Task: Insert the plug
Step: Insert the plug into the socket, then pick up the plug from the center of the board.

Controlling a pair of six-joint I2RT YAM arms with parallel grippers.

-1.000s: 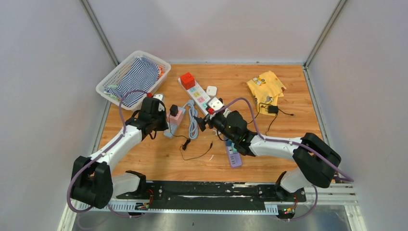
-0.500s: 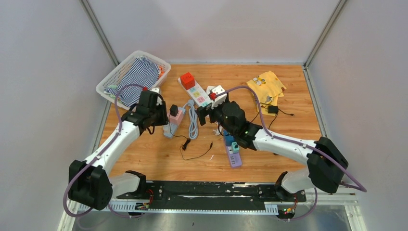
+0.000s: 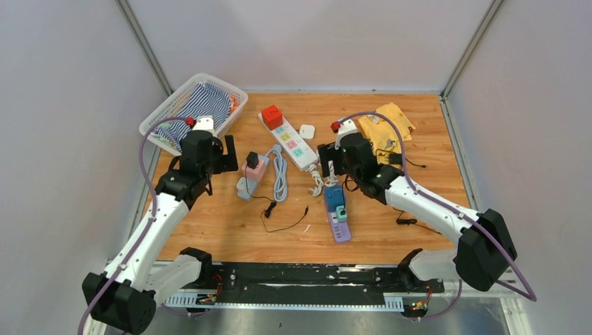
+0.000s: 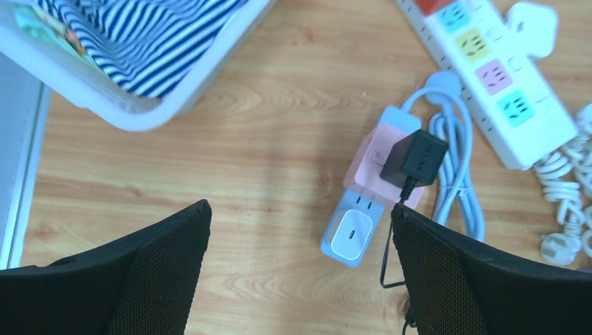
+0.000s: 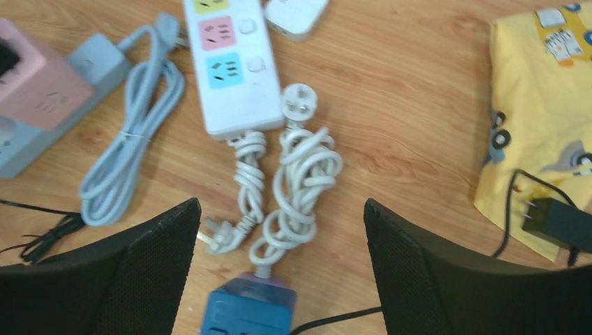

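1. The black plug sits on top of the pink-and-blue power strip. Both are left of centre on the wooden surface, which pale grey walls enclose on three sides.
2. The plug is a small, boxy adapter. A thin black cord runs from it toward the near edge.
3. A coiled pale blue cable lies just beside the strip.
4. The left fingers are spread wide and hold nothing, above the surface beside that strip. The right fingers are also spread and empty, over two bundles of white cord.
5. There are three power strips: the pink-and-blue one, a white power strip and a purple power strip.
6. There are two black plugs; the second plug lies at the edge of one yellow cloth.
7. One white basket holds a striped cloth.
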